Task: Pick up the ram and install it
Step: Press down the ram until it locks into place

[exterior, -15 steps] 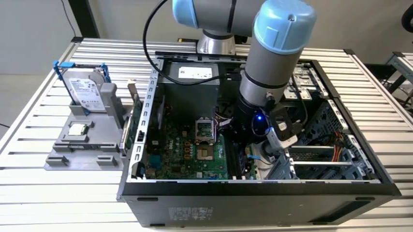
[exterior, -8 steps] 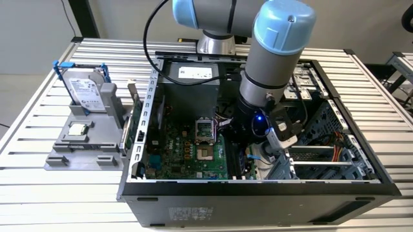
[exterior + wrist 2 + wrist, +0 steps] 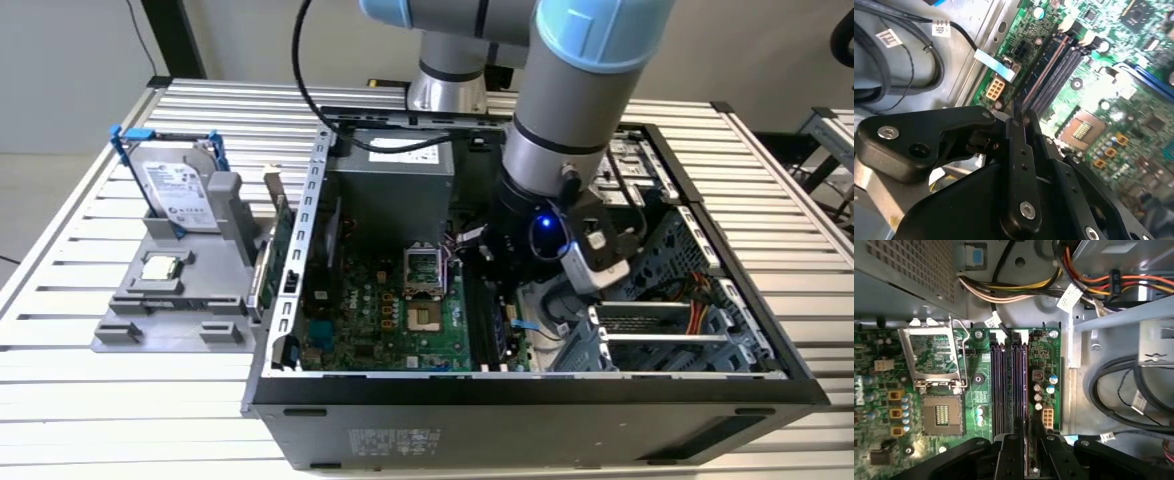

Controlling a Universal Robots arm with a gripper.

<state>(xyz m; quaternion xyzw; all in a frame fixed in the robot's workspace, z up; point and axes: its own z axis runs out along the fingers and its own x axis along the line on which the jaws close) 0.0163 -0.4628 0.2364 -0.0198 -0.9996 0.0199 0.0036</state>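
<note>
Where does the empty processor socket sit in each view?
Exterior view: processor socket mid-motherboard, inside the open case.
Second wrist view: processor socket alongside the memory slots.
First wrist view: processor socket next to its raised lid.
Shared landmark: the black memory slots.

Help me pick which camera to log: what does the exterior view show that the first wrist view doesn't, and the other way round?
Exterior view: the arm reaching into the open computer case. At the exterior view's left stands a grey holder with the hard drive and a small square chip.
First wrist view: the gripper close over the black memory slots, plus orange and yellow cables.
Both: the green motherboard and its processor socket.
</note>
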